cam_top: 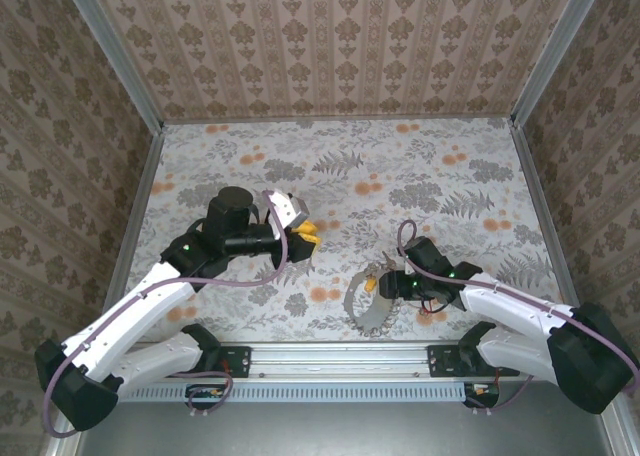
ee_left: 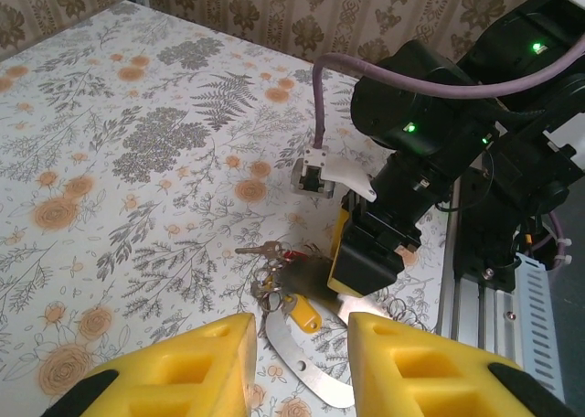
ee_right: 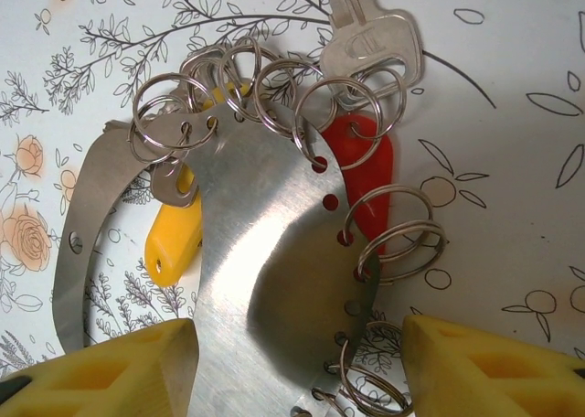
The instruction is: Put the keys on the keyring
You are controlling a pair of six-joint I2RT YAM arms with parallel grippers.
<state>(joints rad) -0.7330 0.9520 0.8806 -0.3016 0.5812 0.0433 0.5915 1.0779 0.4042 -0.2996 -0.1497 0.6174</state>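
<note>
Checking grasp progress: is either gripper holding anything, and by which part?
Nothing held. The right gripper, jaws apart, straddles the metal keyring plate; the left gripper hangs open.

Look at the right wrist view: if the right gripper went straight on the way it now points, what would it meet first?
Most likely the flat metal plate lying on the table: it sits squarely between the open jaws of the right gripper. How near it is, the picture does not tell.

Keys and keyring lie together, flat on the table [ee_right: 512, 115].
The keyring [ee_right: 265, 280], a steel crescent with split rings along its holed edge, overlaps the red key [ee_right: 364, 165] and the yellow key [ee_right: 174, 243]. A silver key [ee_right: 370, 37] lies beyond.
</note>
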